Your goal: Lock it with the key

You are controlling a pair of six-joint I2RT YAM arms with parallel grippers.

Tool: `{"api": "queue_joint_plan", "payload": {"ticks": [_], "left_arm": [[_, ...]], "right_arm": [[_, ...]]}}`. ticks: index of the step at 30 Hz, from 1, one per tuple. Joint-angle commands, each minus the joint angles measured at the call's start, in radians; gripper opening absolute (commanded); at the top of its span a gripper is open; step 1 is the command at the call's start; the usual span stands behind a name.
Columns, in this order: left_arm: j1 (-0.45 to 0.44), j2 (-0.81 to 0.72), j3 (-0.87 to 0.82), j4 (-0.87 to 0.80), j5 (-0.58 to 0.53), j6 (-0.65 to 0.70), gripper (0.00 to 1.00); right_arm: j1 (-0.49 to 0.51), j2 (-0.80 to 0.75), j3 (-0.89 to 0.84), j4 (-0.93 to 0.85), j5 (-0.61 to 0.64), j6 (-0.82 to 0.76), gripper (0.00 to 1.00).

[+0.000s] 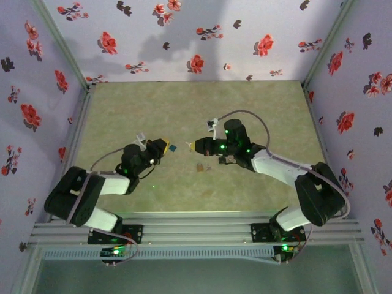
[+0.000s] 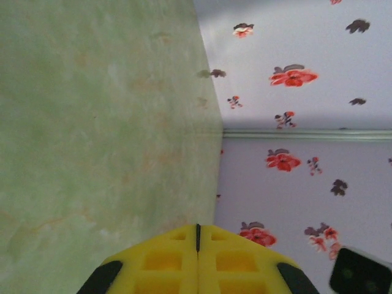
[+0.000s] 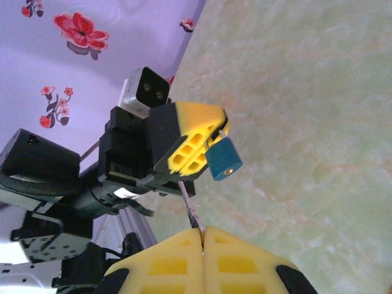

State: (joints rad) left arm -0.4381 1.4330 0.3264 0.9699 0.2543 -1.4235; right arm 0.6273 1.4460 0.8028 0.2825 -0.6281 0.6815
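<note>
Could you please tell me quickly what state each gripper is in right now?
Left gripper: closed, holding the small blue metal padlock.
Right gripper: closed, holding the thin silver metal key.

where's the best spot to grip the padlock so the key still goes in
Probably pinch the padlock by its shackle, away from the brass keyhole, coming from behind, as the left gripper does: the keyhole end pokes out free toward the key.

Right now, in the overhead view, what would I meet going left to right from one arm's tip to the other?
left gripper → blue padlock → key → right gripper
</note>
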Motion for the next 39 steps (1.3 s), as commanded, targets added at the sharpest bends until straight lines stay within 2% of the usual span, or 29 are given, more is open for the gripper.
{"api": "queue_joint_plan", "payload": {"ticks": [1,9,19,39], "left_arm": [[0.003,-0.097,0.055,-0.224,0.017,0.129,0.0],[0.002,-0.199,0.134,-0.529,0.017,0.272,0.0],[-0.006,-0.187,0.249,-0.814,0.043,0.405,0.0],[-0.067,0.123,0.562,-1.09,0.088,0.553,0.0]], "right_arm": [[-0.01,-0.04,-0.023,-0.03,0.062,-0.046,0.0],[-0.023,-0.1,-0.056,-0.033,0.128,-0.059,0.0],[-0.041,-0.178,-0.103,-0.043,0.249,-0.076,0.0],[-0.044,-0.148,-0.096,-0.031,0.22,-0.062,0.0]]}}
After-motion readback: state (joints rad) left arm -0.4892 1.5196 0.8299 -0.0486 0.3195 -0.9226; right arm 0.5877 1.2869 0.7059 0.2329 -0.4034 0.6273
